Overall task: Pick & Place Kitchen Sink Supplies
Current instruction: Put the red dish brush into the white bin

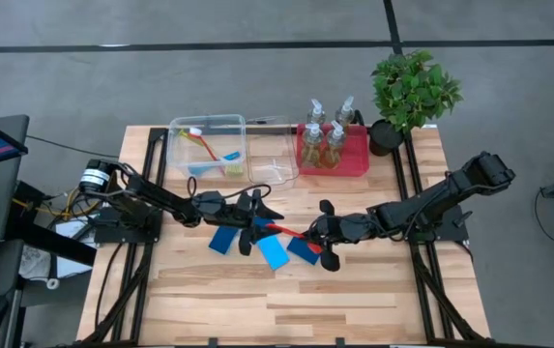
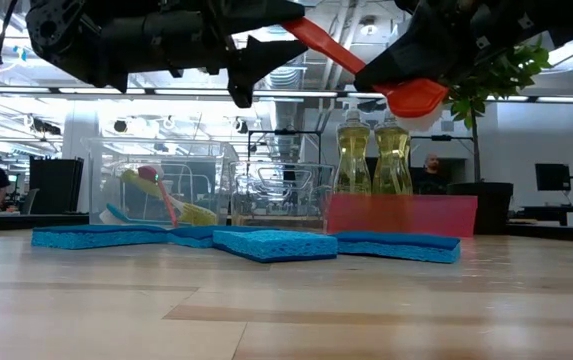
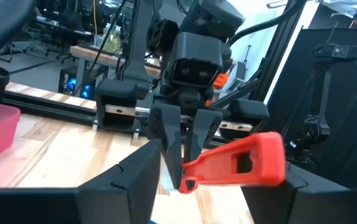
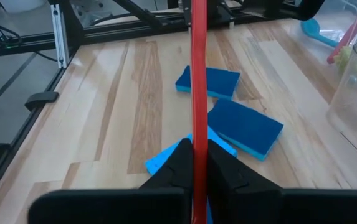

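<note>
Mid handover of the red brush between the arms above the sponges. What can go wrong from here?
1. The left gripper stands open around the red brush; only the right gripper, shut on the handle, holds it. An early release likely drops it.
2. It hangs above the blue sponges, so a drop could scatter them.

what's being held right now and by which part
The right gripper is shut on the red brush, pinching its slim handle. The brush hangs above the blue sponges, its other end between the left gripper's fingers.
</note>
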